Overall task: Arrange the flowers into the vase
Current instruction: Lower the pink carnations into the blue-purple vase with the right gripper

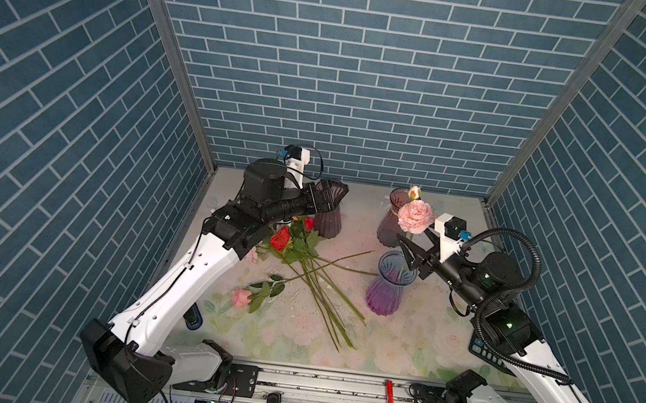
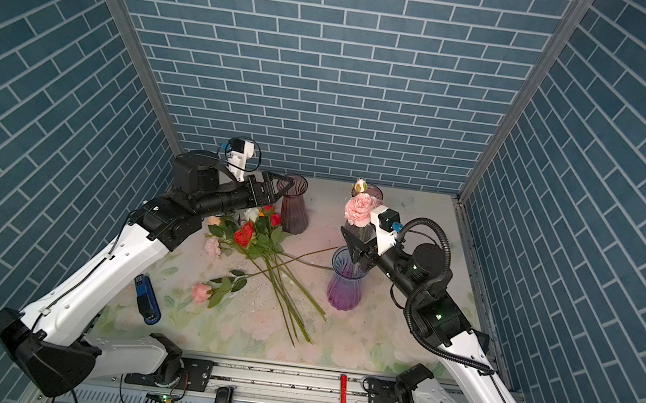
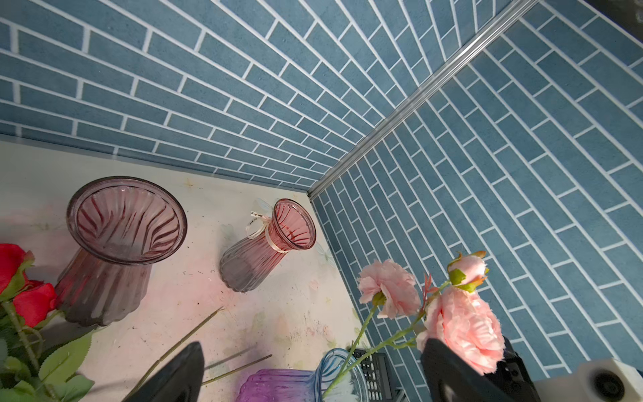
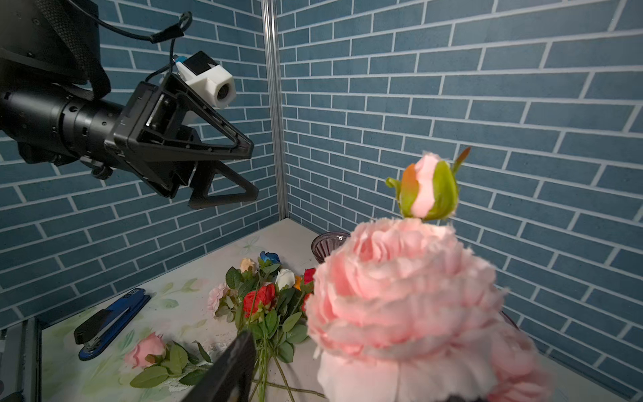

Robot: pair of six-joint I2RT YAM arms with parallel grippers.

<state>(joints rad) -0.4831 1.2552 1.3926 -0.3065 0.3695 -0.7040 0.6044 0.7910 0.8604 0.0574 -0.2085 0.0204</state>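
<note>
The pink peony (image 1: 415, 216) is standing with its stem in the blue-and-purple vase (image 1: 385, 298), at the right of the table (image 1: 412, 347). The right gripper (image 1: 409, 255) is seen just above the vase rim, jaws parted either side of the stem; no grip is observed. The left gripper (image 4: 254, 170) is held spread wide, with nothing in it, high above the table. The other flowers (image 1: 294, 249) are noted lying in a loose heap left of centre, one pink rose (image 1: 241, 297) apart.

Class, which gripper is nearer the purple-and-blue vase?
Right. The right gripper hovers just above the purple-and-blue vase, at its rim; the left gripper is farther off, over on the left.
</note>
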